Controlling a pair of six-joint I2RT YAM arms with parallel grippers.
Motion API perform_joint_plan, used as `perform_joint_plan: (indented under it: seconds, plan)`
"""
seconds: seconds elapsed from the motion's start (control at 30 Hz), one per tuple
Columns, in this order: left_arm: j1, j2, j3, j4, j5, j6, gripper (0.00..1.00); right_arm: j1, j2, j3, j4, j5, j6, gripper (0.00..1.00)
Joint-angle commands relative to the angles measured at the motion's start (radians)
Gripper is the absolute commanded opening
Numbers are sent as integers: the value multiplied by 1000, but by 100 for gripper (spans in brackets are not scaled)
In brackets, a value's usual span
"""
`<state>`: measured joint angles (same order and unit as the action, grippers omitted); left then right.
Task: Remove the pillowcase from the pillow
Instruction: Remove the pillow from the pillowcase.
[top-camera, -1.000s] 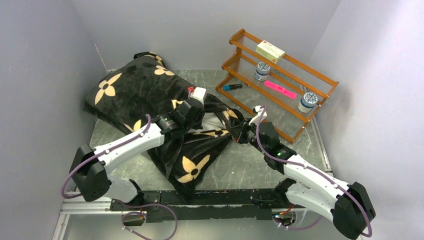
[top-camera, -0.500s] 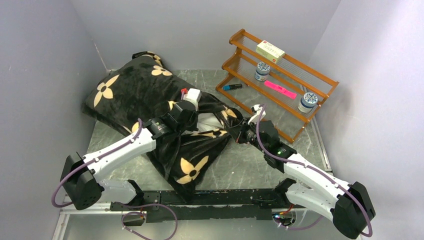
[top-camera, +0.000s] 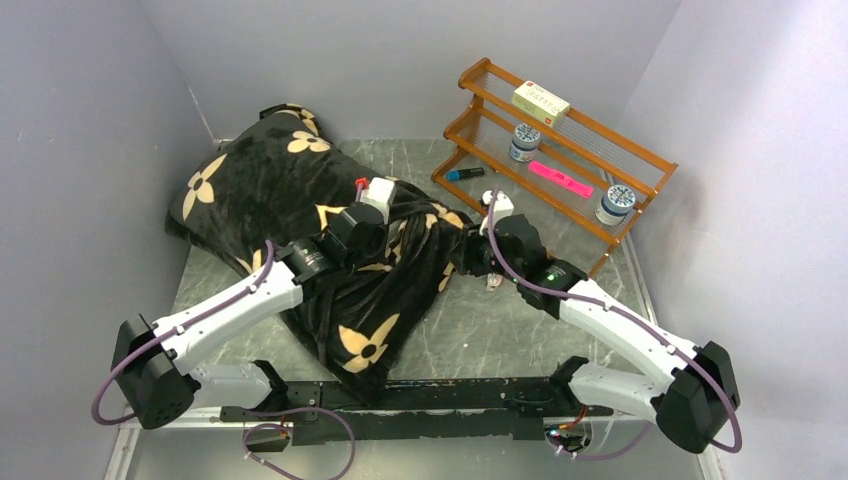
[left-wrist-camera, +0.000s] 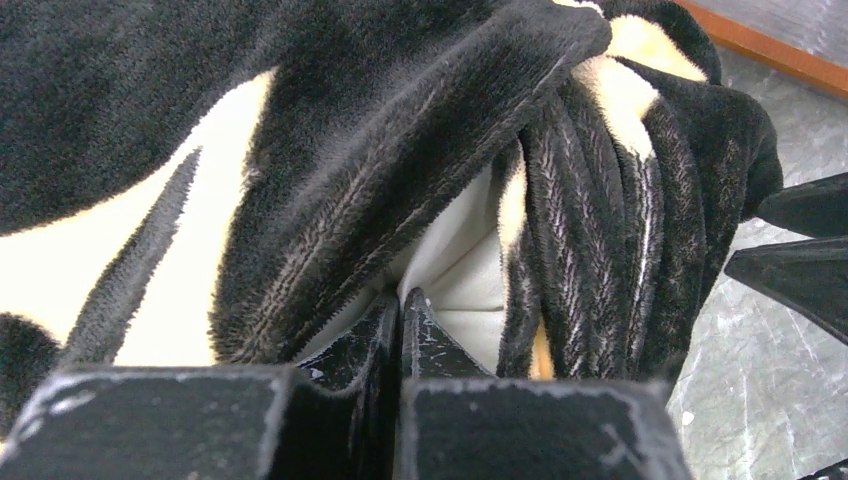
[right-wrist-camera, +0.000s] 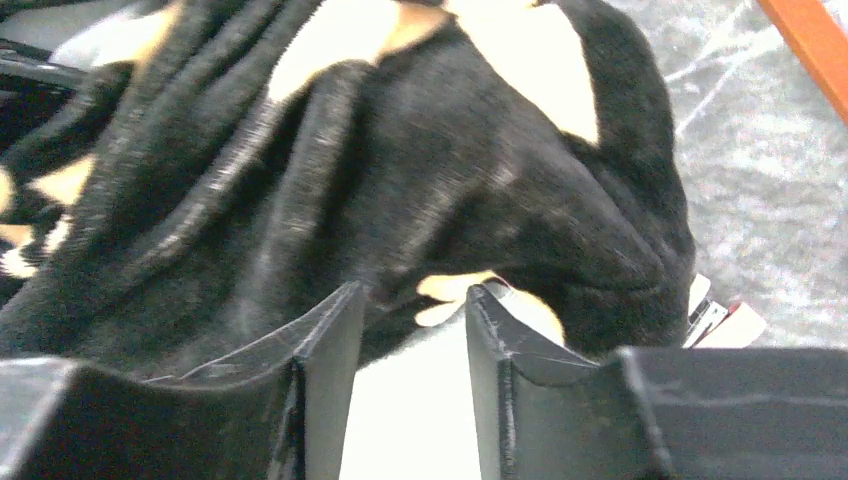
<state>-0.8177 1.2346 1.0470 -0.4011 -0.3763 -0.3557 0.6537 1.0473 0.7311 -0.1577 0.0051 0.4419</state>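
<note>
I had the pillowcase (top-camera: 285, 185) lying across the left half of the bench (top-camera: 500, 335), its far end pushed toward the back-left corner. It covered nearly all of the pillow (left-wrist-camera: 455, 265); only a strip of white showed in the opening at the right end, seen from the left wrist camera. My left hand (left-wrist-camera: 401, 305) was at that opening with its fingers pressed flat together, tips against the white fabric under a fold of plush. I could not tell whether any cloth was caught between them. My right hand (right-wrist-camera: 412, 295) met the same bunched end from the right. Its fingers stood partly apart, with pale material filling the gap and black plush gathered just past the tips, and they were opening, not clamped on the pillowcase. A two-tier wooden rack (top-camera: 600, 128) stood at the back right, carrying a cream box (top-camera: 540, 102), a lidded jar (top-camera: 524, 142), a second jar (top-camera: 615, 204) and a pink marker (top-camera: 560, 178)
</note>
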Motion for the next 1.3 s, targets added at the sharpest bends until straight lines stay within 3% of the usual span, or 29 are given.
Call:
perform_joint_plan:
  seconds: [0.0, 0.3, 0.73, 0.97, 1.1, 1.27]
  plan:
    - [-12, 0, -27, -72, -67, 33, 5, 56, 38, 151, -70, 53, -66, 50]
    - [-17, -5, -64, -14, -23, -13, 5, 87, 199, 385, -141, 83, -68, 75]
    - [-17, -6, -63, -18, -30, -25, 5, 123, 398, 546, -148, 64, -38, 83]
    - [-17, -13, -60, -24, -34, -26, 5, 123, 467, 523, -164, 109, -53, 84]
    - [-16, -23, -55, -44, -58, -27, 5, 122, 480, 480, -186, 171, -80, 76]
    - [-17, -43, -58, -68, -121, -32, 5, 122, 455, 421, -235, 279, -119, 50]
